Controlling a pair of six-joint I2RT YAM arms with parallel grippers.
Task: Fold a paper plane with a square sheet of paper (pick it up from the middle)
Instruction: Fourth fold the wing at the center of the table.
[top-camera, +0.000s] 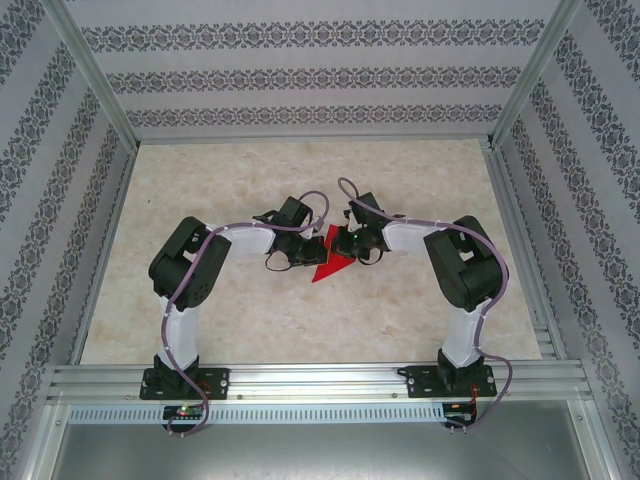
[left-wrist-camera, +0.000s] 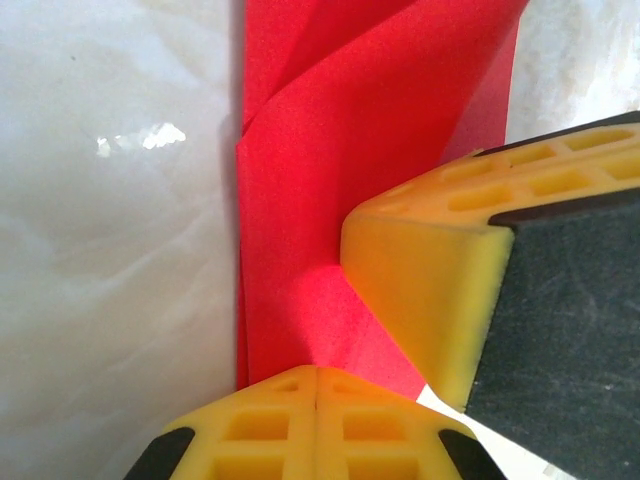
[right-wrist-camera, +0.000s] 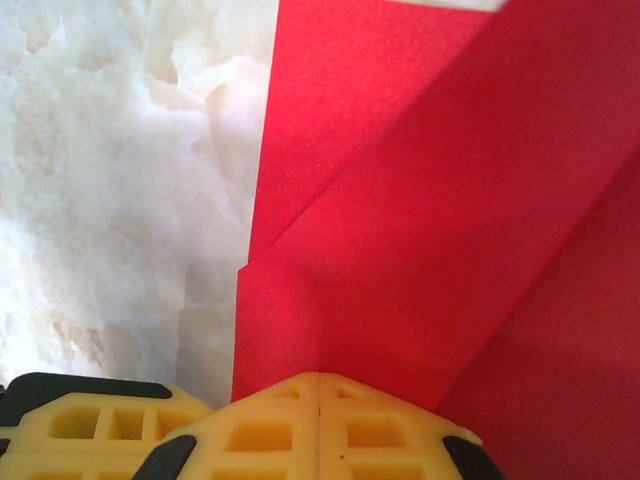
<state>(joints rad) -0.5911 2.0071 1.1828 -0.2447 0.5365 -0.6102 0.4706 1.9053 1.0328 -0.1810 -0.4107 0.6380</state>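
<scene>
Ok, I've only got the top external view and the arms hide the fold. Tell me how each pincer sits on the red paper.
Observer: In the left wrist view, the left pincer is shut, with its tips down on the red paper.
Operator: Now the right one.
Observer: In the right wrist view, the right pincer is shut too, its tips on the paper below a diagonal crease between layered flaps.
Operator: Tell me how close they are.
Observer: In the left wrist view, a finger of the right pincer rests on the paper right beside the left tips.
</scene>
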